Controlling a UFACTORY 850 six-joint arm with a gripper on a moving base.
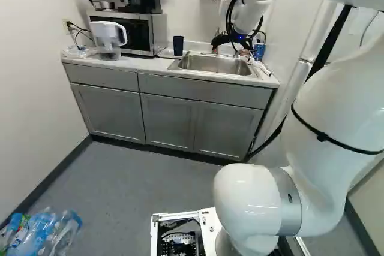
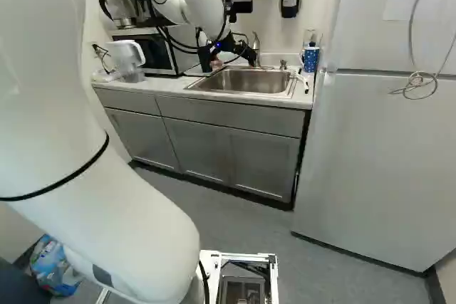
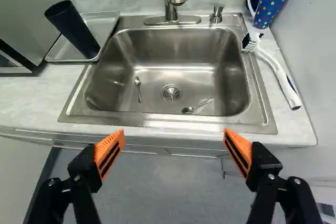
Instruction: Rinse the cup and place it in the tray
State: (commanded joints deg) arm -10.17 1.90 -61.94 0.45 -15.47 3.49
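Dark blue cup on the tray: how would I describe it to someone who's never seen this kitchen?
Find the stainless steel sink, then the shallow rectangular tray on the counter between it and the black-fronted microwave. The tall, dark blue cup stands on that tray. It is plain and shows no handle, unlike the white-handled blue mug with coloured dots across the sink.

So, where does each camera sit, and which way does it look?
Left base view: on the base, behind and left of the arm, looking ahead and a bit down; the arm stands right of the middle.
Right base view: behind and right of the arm, looking the same way; the arm's on the left.
Wrist view: on the wrist, looking along the open gripper, over the sink.
All three share the sink.
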